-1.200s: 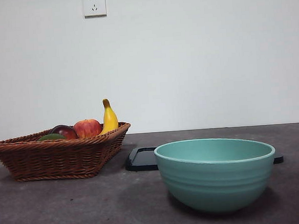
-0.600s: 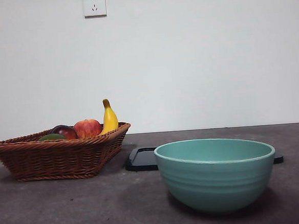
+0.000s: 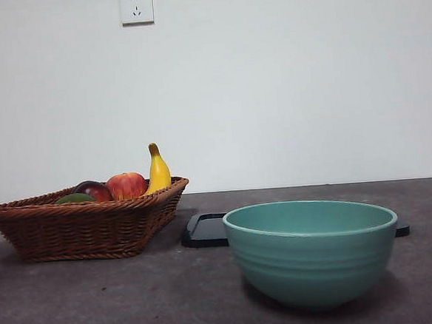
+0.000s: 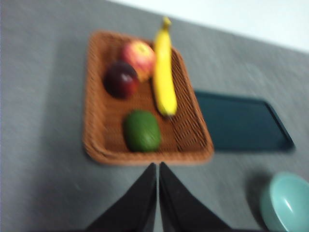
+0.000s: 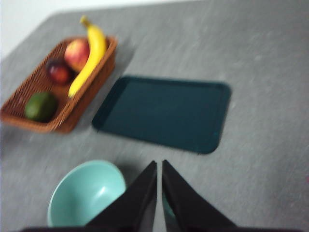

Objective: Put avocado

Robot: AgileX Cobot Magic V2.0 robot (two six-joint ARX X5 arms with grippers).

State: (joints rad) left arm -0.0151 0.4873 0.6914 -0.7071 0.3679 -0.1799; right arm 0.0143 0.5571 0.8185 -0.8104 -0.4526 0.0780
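The dark green avocado (image 4: 142, 131) lies in the brown wicker basket (image 4: 96, 145), at the corner nearest my left gripper. It also shows in the right wrist view (image 5: 40, 106), and only its top shows over the basket rim in the front view (image 3: 75, 198). My left gripper (image 4: 158, 166) is shut and empty, high above the table just short of the basket. My right gripper (image 5: 159, 165) is shut and empty, high above the table to the right of the teal bowl (image 5: 86, 193) and short of the dark tray (image 5: 164, 112). Neither gripper shows in the front view.
The basket (image 3: 80, 227) also holds a red apple (image 3: 126, 185), a dark maroon fruit (image 3: 93, 190) and a banana (image 3: 157, 170). The teal bowl (image 3: 311, 250) stands near the front. The dark flat tray (image 3: 206, 231) lies behind it, beside the basket.
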